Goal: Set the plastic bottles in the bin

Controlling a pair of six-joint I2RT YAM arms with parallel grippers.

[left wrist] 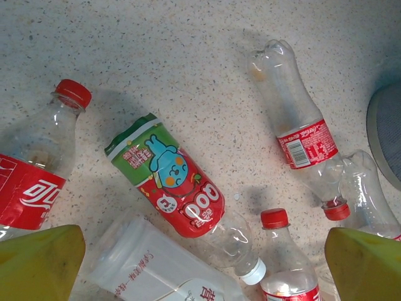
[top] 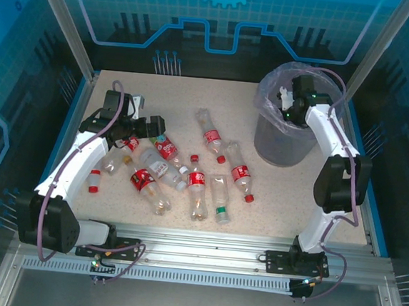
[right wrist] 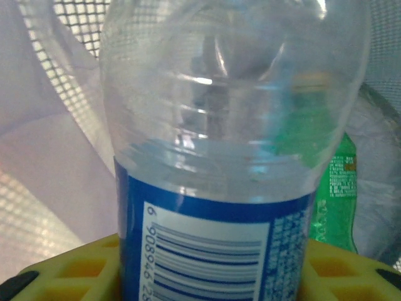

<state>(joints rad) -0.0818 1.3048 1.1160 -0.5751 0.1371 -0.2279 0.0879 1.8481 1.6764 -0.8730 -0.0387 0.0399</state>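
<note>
Now | right claw (right wrist: 207, 279) clamped on blue-label bottle (right wrist: 232, 157) inside bin (top: 281, 142) | left claw (left wrist: 203, 260) apart

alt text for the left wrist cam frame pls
A clear plastic bottle with a red-and-green cartoon label and white cap lies mid-frame on the speckled beige tabletop; the left arm's two yellow fingers sit spread wide at the bottom corners. Other clear plastic bottles, mostly red-labelled with red caps, lie flat around it.
</note>
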